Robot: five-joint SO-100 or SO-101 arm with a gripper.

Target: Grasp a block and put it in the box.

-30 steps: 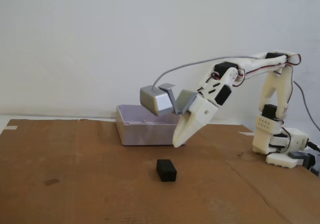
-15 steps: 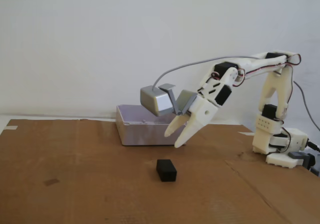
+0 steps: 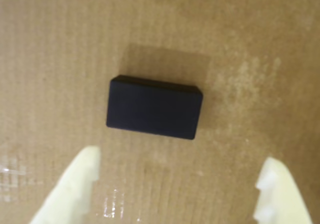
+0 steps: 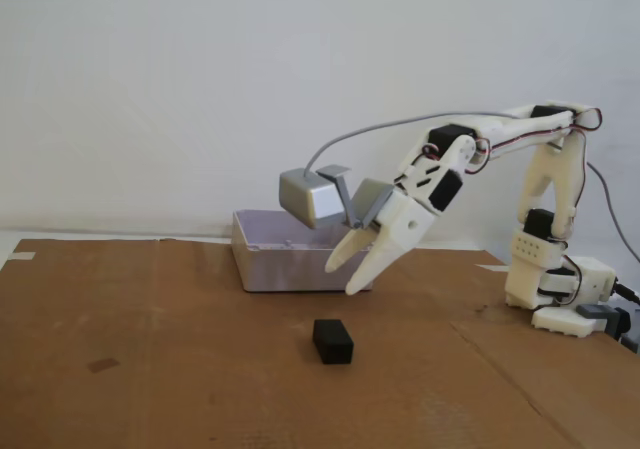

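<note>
Brown cardboard sheet (image 4: 180, 369) under a plain white wall. Gripper (image 4: 340, 277) spread wide now vs pressed together 1 s ago, holding nothing, hanging above the block (image 4: 332, 340) w/ clear air between. Wrist view: block (image 3: 154, 107) flat on the cardboard, long side across, just past both fingertips (image 3: 82, 166) toward 12 o'clock, roughly centred btwn them. Box (image 4: 290, 254) behind, approx 11 o'clock from block in fixed view, well apart. Prob. pre-grasp: opening done, descent over the block next. Not yet grasped.
</note>
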